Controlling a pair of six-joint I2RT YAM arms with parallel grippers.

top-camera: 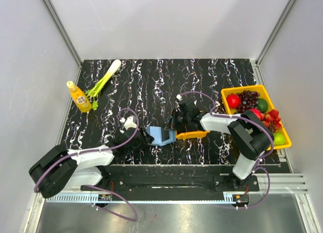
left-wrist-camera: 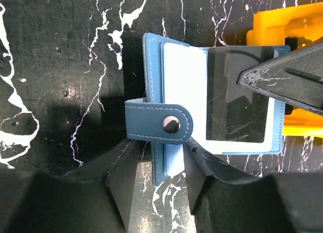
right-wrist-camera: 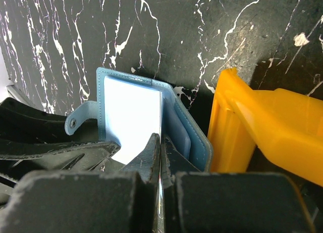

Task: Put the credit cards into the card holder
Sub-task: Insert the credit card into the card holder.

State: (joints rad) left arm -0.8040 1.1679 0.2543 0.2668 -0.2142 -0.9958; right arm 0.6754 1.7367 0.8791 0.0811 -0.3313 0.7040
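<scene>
The blue card holder [top-camera: 162, 136] is open beside the small orange tray [top-camera: 194, 135]. In the left wrist view, the holder [left-wrist-camera: 154, 66] shows its lighter inside and a snap strap. My left gripper [left-wrist-camera: 162, 152] closely brackets its outer edge, and the right finger touches it. My right gripper [right-wrist-camera: 160, 142] is shut on an inner page of the holder, seen edge-on. In the left wrist view this pale inner page has a dark area, with a right finger [left-wrist-camera: 287, 76] on it. I cannot tell whether the dark area is a card, or whether a card's edge is inside a pocket.
A big yellow fruit bin [top-camera: 242, 87] stands at the right. A yellow bottle [top-camera: 79, 97] and a green leek [top-camera: 103, 80] lie at the far left. The orange tray [right-wrist-camera: 252, 127] sits tight against the holder's right side.
</scene>
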